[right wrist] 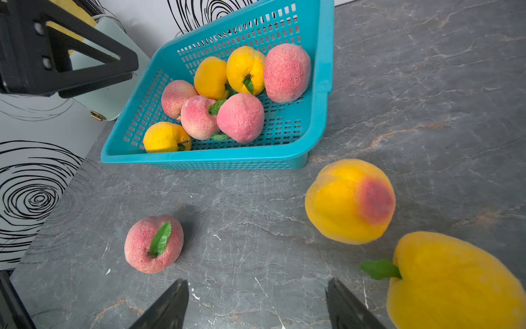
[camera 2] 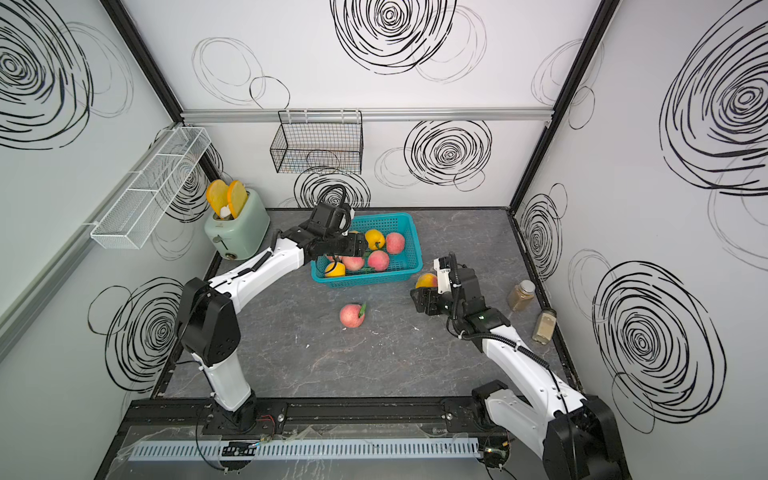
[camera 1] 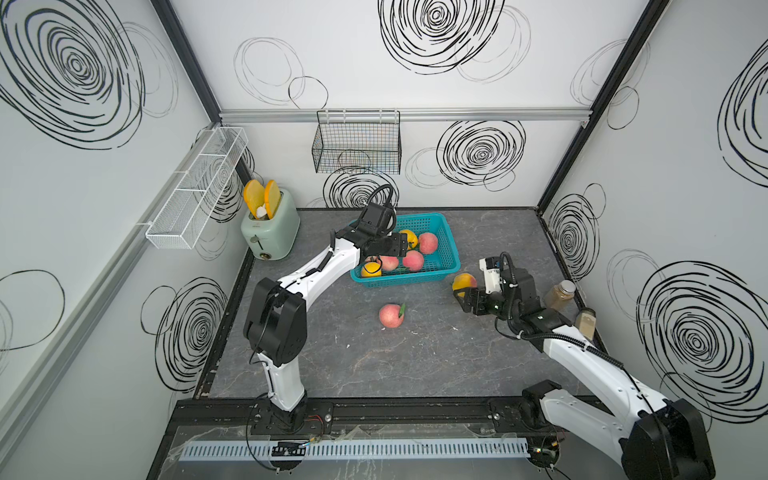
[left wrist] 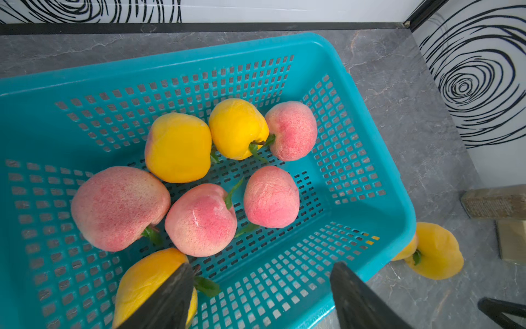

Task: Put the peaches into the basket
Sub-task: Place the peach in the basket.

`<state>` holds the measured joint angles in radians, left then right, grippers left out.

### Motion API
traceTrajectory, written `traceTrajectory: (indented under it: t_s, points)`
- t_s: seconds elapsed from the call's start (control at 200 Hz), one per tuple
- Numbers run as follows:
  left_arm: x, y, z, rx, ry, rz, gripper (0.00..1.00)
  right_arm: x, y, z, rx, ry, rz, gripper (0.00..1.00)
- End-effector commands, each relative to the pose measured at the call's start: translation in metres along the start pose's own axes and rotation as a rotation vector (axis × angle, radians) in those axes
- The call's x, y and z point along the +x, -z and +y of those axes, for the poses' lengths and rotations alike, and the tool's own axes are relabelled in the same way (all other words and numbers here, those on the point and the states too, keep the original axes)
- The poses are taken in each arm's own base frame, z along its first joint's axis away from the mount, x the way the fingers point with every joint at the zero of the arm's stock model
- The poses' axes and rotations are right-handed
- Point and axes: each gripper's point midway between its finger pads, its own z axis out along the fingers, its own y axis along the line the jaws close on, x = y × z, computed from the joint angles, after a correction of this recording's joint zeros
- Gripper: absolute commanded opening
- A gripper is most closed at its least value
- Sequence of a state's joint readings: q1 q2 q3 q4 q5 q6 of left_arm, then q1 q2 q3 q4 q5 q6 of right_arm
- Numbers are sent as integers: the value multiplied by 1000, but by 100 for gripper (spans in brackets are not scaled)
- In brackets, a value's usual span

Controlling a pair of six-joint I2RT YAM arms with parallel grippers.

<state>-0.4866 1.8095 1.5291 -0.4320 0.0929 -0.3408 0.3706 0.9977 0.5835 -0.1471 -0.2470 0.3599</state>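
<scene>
The teal basket (camera 1: 445, 249) (camera 2: 409, 245) (left wrist: 199, 74) (right wrist: 321, 85) stands at the back of the table and holds several peaches, pink (left wrist: 119, 208) and yellow (left wrist: 178, 148). My left gripper (camera 1: 401, 246) (camera 2: 357, 245) (left wrist: 262, 273) hovers over it, open, with nothing between its fingers. A pink peach (camera 1: 391, 316) (camera 2: 352, 316) (right wrist: 154, 244) lies on the table in front of the basket. Two yellow peaches (right wrist: 350, 200) (right wrist: 455, 282) lie right of the basket. My right gripper (camera 1: 460, 301) (camera 2: 417, 301) (right wrist: 256, 287) is open just beside them, holding nothing.
A green toaster (camera 1: 270, 235) with orange toast slices stands at the back left. A black wire basket (camera 1: 357, 147) hangs on the back wall and a white mesh rack (camera 1: 195, 191) on the left wall. Two jars (camera 1: 559, 295) (camera 1: 585, 322) stand at the table's right edge.
</scene>
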Motion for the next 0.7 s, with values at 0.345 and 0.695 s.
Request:
traceTrajectory:
  t_s: [0.345, 0.695]
  points:
    - [5, 34, 9, 56, 14, -33, 80, 9, -1, -6, 30, 1, 22, 80]
    - [25, 53, 42, 58, 39, -15, 80, 13, -2, -16, 90, 10, 46, 80]
